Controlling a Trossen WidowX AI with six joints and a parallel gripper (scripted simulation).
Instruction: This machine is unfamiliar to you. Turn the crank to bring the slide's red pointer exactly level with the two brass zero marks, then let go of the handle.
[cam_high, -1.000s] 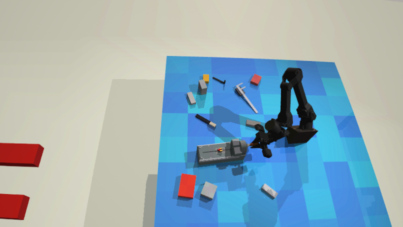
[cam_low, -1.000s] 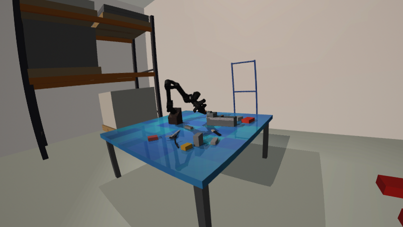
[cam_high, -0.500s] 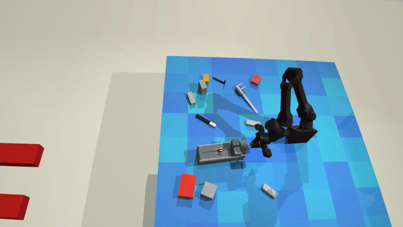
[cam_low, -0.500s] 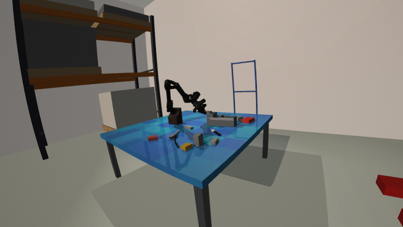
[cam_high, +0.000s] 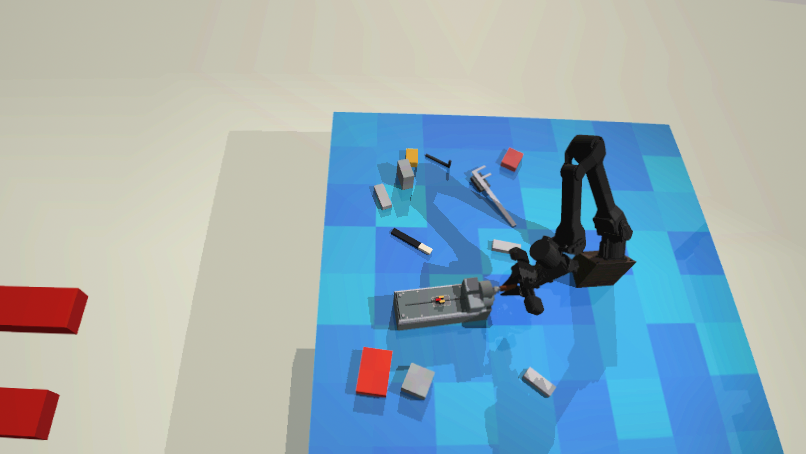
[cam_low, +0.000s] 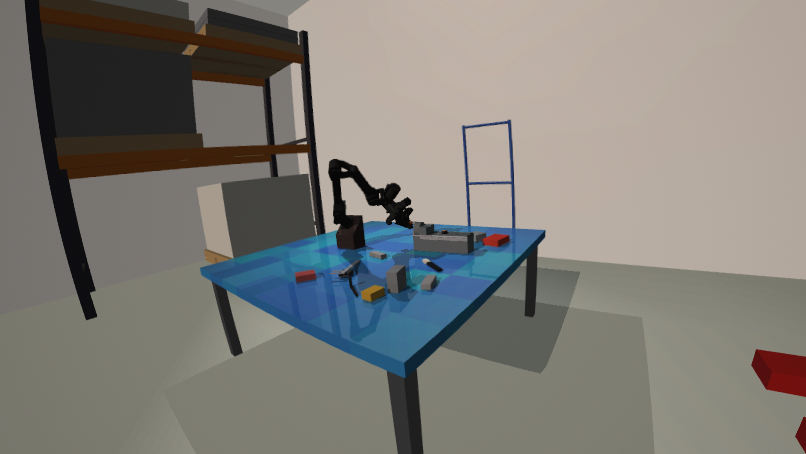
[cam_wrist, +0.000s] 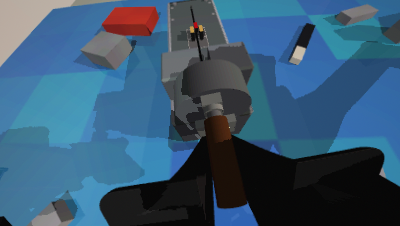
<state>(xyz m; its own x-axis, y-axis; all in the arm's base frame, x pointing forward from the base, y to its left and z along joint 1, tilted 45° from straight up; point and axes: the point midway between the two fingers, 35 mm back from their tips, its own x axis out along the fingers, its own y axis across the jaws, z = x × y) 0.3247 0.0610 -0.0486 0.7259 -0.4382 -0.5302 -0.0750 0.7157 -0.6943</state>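
Cranking step in hand: brown handle (cam_wrist: 224, 159) clamped between the pincer (cam_wrist: 220, 192) fingers, sticking out toward the wrist camera from the round grey crank (cam_wrist: 214, 87) at the near end of the machine (cam_high: 434, 310). Far along the slide, red pointer (cam_wrist: 195, 24) seen sitting between the two brass marks (cam_wrist: 192, 31), roughly level with them in the wrist view, though too small to call exact. Same reading from the top view: red and yellow specks together near the middle of the grey bed (cam_high: 438, 300). Next move, by judgement: only a very small turn, if any, to settle the pointer dead level, then spreading the fingers and backing straight off without nudging the handle. Machine lying near the left part of the blue desk (cam_high: 648, 360), red block (cam_high: 373, 371) and grey block (cam_high: 417, 380) just beside it, black-and-white bar (cam_high: 411, 240) farther off.
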